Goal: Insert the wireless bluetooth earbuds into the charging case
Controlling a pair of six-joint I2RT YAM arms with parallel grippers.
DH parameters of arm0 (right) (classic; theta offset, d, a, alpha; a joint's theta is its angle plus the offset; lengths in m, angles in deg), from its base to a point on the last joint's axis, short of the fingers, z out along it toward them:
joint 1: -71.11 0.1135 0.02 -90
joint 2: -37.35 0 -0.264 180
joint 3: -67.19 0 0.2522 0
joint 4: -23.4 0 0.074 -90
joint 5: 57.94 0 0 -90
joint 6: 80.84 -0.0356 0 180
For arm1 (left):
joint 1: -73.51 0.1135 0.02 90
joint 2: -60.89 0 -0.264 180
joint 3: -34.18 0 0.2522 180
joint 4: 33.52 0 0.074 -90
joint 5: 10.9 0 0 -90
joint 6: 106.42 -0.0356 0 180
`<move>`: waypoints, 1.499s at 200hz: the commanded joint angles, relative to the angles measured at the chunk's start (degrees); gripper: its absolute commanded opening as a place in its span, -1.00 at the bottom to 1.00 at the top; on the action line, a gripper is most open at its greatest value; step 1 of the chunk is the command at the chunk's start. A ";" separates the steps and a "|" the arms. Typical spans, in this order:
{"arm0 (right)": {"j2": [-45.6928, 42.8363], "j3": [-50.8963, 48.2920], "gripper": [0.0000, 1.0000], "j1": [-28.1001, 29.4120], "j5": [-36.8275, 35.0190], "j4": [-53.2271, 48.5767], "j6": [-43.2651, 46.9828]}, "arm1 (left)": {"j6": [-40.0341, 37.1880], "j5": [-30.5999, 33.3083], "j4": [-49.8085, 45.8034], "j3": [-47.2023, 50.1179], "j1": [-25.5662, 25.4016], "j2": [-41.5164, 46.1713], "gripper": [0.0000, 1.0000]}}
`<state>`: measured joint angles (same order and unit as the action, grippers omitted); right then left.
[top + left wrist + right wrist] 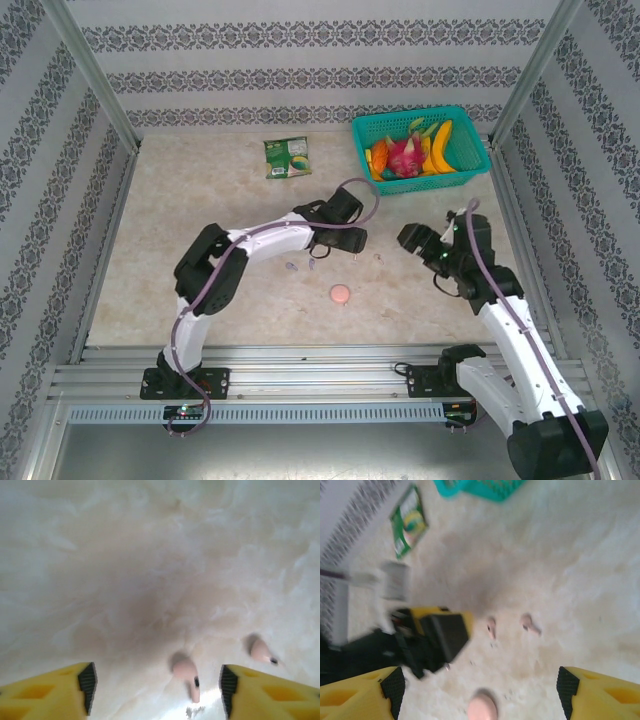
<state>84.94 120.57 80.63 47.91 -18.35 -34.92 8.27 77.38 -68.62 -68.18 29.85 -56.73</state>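
Green printed snack packet [288, 157]: flat on the marbled beige table [200, 200], far side, left of centre.
Left gripper [157, 692]: yellow fingers parted, holding nothing, low over the table's middle.
Two pale pink plastic earbuds [186, 672] [261, 651]: loose on the table and apart from each other, one between the left fingers, the other just right of them.
Round pale pink charging case [341, 294]: nearer, apart from the earbuds.
Right gripper [480, 685]: jaws wide, empty, right of centre.
Teal plastic basket [470, 160] of fruit: far right.
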 commanded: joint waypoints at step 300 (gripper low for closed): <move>53.39 21.91 0.62 40.21 -21.87 -13.57 -0.88 | 12.05 -2.75 10.29 34.90 22.25 34.09 1.00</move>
<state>138.97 143.04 120.87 28.68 -28.95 -38.22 19.68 75.94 -60.84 -33.69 51.51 -22.42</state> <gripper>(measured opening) 0.813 0.998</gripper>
